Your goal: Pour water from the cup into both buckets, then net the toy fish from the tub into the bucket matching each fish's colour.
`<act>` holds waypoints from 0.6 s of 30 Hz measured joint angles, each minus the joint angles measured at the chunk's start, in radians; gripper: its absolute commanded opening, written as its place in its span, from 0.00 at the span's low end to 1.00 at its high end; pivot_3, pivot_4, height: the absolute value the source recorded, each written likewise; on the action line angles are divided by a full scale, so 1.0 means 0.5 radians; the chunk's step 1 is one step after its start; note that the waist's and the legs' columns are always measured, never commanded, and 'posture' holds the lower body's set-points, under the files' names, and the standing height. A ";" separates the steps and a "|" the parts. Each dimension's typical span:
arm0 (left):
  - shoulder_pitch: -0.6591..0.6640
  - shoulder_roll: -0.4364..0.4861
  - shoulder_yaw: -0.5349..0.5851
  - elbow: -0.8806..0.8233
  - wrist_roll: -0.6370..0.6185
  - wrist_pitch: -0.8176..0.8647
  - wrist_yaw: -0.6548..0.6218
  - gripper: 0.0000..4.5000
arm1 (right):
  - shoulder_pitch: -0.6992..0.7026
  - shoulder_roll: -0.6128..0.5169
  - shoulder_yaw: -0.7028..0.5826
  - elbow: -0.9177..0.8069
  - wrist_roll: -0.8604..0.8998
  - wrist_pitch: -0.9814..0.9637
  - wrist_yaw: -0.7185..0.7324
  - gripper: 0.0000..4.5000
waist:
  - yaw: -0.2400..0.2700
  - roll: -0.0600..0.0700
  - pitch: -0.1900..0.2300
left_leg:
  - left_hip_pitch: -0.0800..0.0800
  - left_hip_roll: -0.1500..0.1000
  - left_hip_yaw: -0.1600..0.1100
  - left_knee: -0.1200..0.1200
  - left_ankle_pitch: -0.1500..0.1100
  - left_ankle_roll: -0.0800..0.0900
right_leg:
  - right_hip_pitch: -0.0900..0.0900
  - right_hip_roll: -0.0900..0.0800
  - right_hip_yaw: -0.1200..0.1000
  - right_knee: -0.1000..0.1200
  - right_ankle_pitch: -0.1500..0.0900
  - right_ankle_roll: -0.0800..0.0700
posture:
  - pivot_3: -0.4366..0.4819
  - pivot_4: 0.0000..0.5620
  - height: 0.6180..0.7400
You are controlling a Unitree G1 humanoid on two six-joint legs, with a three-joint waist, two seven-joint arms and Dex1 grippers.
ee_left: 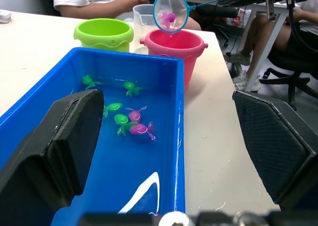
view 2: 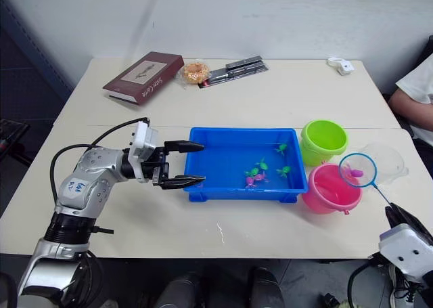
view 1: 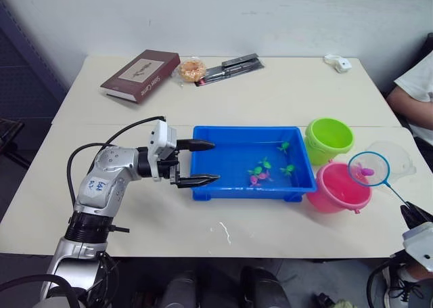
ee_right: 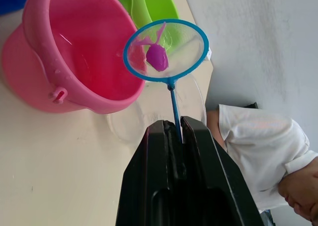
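The blue tub (view 1: 200,189) sits mid-table with several green and pink toy fish (view 1: 260,172) in shallow water. To its right stand the lime green bucket (view 1: 329,139) and, nearer, the pink bucket (view 1: 336,191); the clear cup (view 1: 398,156) is behind the pink one. My right gripper (ee_right: 177,132) is shut on the net's handle. The net (view 1: 369,169) hangs over the pink bucket's right rim with one pink fish (ee_right: 158,57) in its mesh. My left gripper (view 1: 215,162) is open at the tub's left end, holding nothing.
At the table's far side lie a dark red book (view 1: 141,74), a wrapped snack (view 1: 191,70), a black packet (view 1: 231,67) and a small white object (view 1: 338,63). A person in a white shirt (view 1: 417,97) sits at the right edge.
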 measured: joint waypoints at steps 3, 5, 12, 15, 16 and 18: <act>0.000 0.006 0.012 -0.007 -0.006 0.007 -0.005 0.99 | 0.024 0.049 0.075 0.000 -0.074 -0.049 -0.061 0.00 | -0.002 0.000 0.000 | 0.000 0.001 0.000 0.000 0.000 0.000 | 0.000 0.000 0.000 0.000 0.000 0.000 | 0.48 0.27 1.00; 0.002 0.015 0.016 -0.020 -0.010 0.023 -0.008 0.99 | 0.039 0.065 0.093 0.000 -0.138 -0.086 -0.096 0.00 | -0.002 0.000 0.000 | 0.000 0.000 0.000 0.000 0.000 0.000 | 0.000 0.000 0.000 0.000 0.000 0.000 | 0.48 0.27 1.00; 0.039 0.061 0.018 -0.145 -0.060 0.161 -0.014 0.99 | 0.088 0.092 0.143 0.008 -0.779 -0.344 -0.501 0.00 | -0.002 0.001 0.000 | 0.000 0.001 0.000 0.000 0.000 -0.001 | -0.001 0.000 0.001 0.001 -0.001 -0.001 | 0.48 0.27 1.00; 0.039 0.064 0.018 -0.148 -0.063 0.183 -0.014 0.99 | 0.089 0.091 0.147 0.013 -0.902 -0.389 -0.611 0.00 | -0.003 0.001 0.000 | 0.000 0.001 0.000 0.000 0.000 -0.002 | -0.001 0.001 0.001 0.001 -0.001 -0.001 | 0.48 0.27 1.00; 0.039 0.064 0.018 -0.149 -0.063 0.190 -0.014 0.99 | 0.089 0.090 0.153 0.018 -0.935 -0.396 -0.636 0.00 | -0.003 0.001 0.000 | 0.000 0.001 0.000 0.000 0.000 -0.002 | -0.001 0.001 0.001 0.001 -0.001 -0.001 | 0.48 0.27 1.00; 0.039 0.064 0.018 -0.150 -0.063 0.198 -0.014 0.99 | 0.089 0.089 0.161 0.042 -0.994 -0.412 -0.680 0.00 | -0.003 0.001 0.000 | 0.000 0.001 0.000 0.000 0.000 -0.002 | -0.001 0.001 0.001 0.001 -0.001 -0.001 | 0.48 0.27 1.00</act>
